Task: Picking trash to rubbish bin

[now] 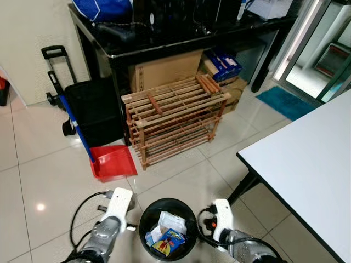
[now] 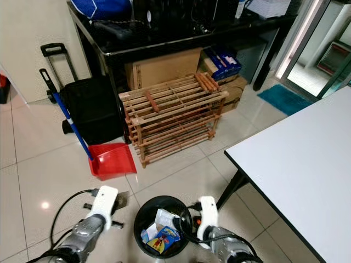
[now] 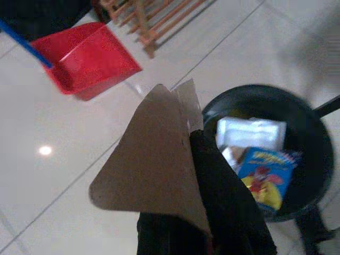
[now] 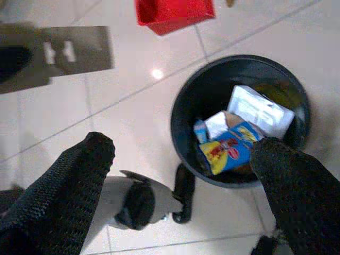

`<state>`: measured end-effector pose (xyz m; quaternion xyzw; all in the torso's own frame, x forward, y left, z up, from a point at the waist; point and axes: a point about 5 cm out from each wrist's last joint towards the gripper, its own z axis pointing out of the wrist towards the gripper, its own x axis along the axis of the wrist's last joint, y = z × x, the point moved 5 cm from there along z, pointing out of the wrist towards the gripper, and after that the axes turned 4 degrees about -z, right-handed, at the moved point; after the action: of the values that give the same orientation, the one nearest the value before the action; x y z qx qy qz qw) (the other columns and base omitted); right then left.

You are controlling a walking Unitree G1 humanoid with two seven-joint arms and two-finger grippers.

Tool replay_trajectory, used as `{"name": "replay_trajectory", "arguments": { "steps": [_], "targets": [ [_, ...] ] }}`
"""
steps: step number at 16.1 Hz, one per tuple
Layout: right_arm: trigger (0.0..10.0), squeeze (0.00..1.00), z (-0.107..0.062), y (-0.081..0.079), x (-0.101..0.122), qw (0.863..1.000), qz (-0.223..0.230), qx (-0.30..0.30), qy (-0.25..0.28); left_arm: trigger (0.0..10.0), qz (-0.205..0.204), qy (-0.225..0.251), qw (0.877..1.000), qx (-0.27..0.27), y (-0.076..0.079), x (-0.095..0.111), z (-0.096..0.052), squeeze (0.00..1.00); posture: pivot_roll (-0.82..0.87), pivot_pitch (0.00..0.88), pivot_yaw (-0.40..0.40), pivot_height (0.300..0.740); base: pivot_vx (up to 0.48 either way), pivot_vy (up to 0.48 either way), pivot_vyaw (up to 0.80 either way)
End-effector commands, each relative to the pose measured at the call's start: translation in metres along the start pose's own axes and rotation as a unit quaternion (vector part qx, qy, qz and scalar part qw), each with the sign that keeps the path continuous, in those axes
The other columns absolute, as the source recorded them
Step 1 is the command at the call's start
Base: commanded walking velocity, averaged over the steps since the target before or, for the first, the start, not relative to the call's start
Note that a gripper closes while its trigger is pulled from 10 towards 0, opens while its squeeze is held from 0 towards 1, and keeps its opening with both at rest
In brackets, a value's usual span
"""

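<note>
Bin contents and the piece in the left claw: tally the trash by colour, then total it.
White packets in the black bin: 1
Blue and yellow wrappers in the bin: 1
Brown cardboard pieces held in the left claw: 1
Total: 3; smaller scraps in the bin are too unclear to count.
</note>
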<state>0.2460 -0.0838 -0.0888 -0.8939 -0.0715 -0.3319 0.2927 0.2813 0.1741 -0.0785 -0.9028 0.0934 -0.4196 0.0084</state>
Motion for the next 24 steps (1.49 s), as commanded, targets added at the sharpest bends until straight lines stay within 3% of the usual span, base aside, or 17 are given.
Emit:
{"name": "replay_trajectory", "arguments": {
  "steps": [1, 3, 4, 7, 9, 13, 19, 24],
  "targets": [
    [10.0, 0.0, -0.002, 0.003, -0.001, 1.0, 0.011, 0.001, 0.003, 10.0, -0.011, 0.007, 1.0, -0.01, 0.003, 0.005, 0.001, 0.0, -0.01, 0.047, -0.062, 0.74, 0.0, 0.0, 0.0],
    [10.0, 0.0, -0.003, 0.004, -0.001, 1.0, 0.012, -0.003, 0.004, 10.0, -0.044, 0.002, 0.999, -0.025, 0.009, 0.005, 0.002, 0.0, -0.01, 0.046, -0.063, 0.74, 0.0, 0.0, 0.0],
    [10.0, 0.0, -0.002, 0.002, -0.002, 1.0, 0.02, 0.006, 0.003, 10.0, -0.06, 0.002, 0.997, -0.052, 0.02, 0.008, 0.003, 0.0, -0.01, 0.049, -0.065, 0.74, 0.0, 0.0, 0.0],
    [10.0, 0.0, -0.003, 0.0, -0.002, 1.0, 0.025, 0.015, 0.003, 10.0, -0.077, 0.007, 0.994, -0.081, 0.032, 0.012, 0.004, 0.0, -0.01, 0.05, -0.063, 0.74, 0.0, 0.0, 0.0],
    [10.0, 0.0, -0.003, -0.002, -0.002, 0.999, 0.032, 0.027, 0.003, 10.0, -0.14, 0.012, 0.985, -0.101, 0.04, 0.019, 0.005, 0.0, -0.02, 0.049, -0.061, 0.74, 0.0, 0.0, 0.0],
    [10.0, 0.0, -0.003, -0.002, 0.0, 0.999, 0.033, 0.029, 0.006, 10.0, -0.163, 0.011, 0.98, -0.113, 0.044, 0.021, 0.005, 0.0, -0.02, 0.054, -0.063, 0.74, 0.0, 0.0, 0.0],
    [10.0, 0.0, -0.004, -0.005, -0.008, 0.999, 0.03, 0.035, 0.004, 10.0, -0.127, -0.013, 0.985, -0.119, 0.062, 0.017, 0.006, 0.0, -0.06, 0.101, -0.062, 0.74, 0.0, 0.0, 0.0],
    [10.0, 0.0, -0.007, -0.007, -0.022, 0.998, 0.039, 0.039, -0.001, 10.0, -0.123, -0.026, 0.984, -0.128, 0.074, 0.008, 0.004, 0.0, -0.09, 0.144, -0.065, 0.74, 0.0, 0.0, 0.0]
  ]
}}
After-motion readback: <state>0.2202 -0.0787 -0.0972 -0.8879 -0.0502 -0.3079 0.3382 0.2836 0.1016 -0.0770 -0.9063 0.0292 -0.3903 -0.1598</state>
